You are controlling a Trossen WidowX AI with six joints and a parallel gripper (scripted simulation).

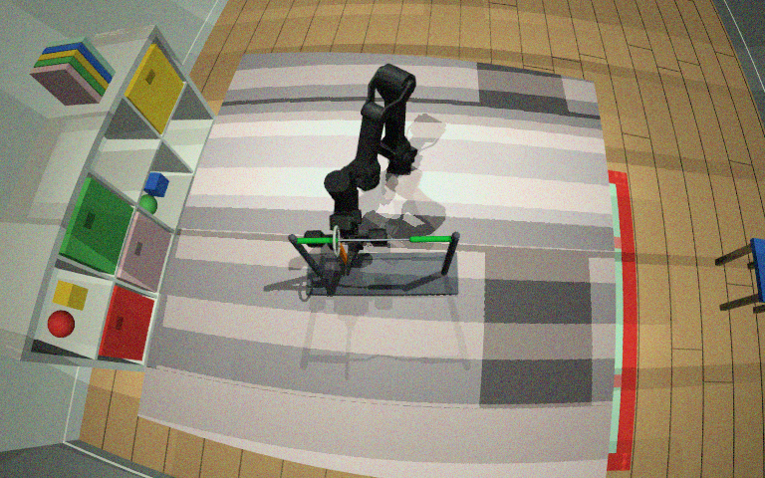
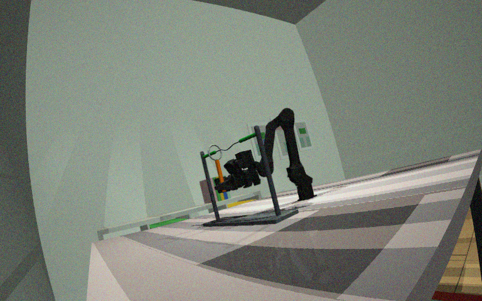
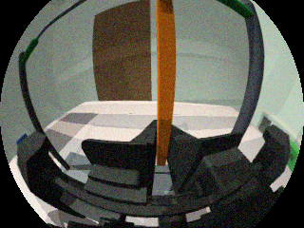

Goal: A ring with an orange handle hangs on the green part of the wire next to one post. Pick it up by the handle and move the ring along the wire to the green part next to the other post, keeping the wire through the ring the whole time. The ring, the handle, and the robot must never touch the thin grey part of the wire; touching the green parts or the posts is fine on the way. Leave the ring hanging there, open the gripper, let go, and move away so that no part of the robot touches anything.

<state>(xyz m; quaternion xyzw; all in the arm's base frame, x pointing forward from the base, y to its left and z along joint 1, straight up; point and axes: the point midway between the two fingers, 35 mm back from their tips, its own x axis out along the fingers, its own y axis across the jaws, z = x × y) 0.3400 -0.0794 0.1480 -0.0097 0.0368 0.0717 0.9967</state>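
Observation:
The ring (image 1: 337, 228) (image 2: 221, 154) is around the wire at the inner end of the left green part (image 1: 313, 240) (image 2: 206, 155) (image 3: 236, 7), close to where the thin grey wire (image 1: 375, 240) (image 2: 233, 143) begins. Whether it touches the wire cannot be told. Its orange handle (image 1: 343, 253) (image 2: 218, 170) (image 3: 165, 71) points down, slightly tilted. My gripper (image 2: 220, 187) (image 3: 159, 123) is shut on the lower handle, below the wire. The other green part (image 1: 431, 239) (image 2: 247, 137) (image 3: 29, 51) adjoins the far post (image 1: 449, 256) (image 2: 267, 174) (image 3: 28, 95).
The left post (image 1: 306, 258) (image 2: 209, 188) (image 3: 256, 71) stands close beside my gripper. Both posts rise from a dark base plate (image 1: 417, 282) (image 2: 248, 218). The grey wire curves between the green parts. A shelf (image 1: 84, 149) with blocks and balls stands at the left in the top view.

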